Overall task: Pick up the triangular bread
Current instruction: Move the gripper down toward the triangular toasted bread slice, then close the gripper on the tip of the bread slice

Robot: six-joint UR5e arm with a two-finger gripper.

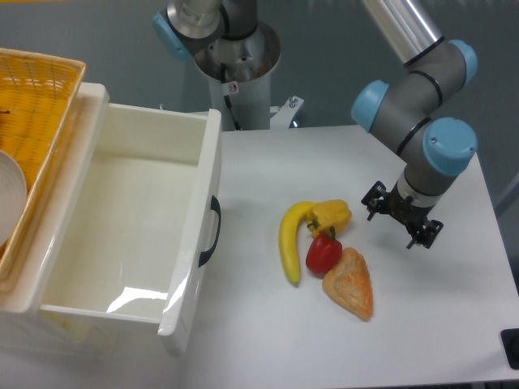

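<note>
The triangular bread (351, 284) is a golden-orange rounded triangle with a paler mottled top. It lies flat on the white table, just right of and below the red pepper (323, 254), touching it. My gripper (399, 220) hangs from the arm's wrist, up and to the right of the bread and clear of it. Its black fingers look spread apart with nothing between them.
A yellow pepper (331, 215) and a yellow banana (290, 240) lie left of and above the bread. A large white bin (203, 211) stands on the left, with a wicker basket (40, 97) to the left of it. The table's right edge (499, 235) is near the gripper.
</note>
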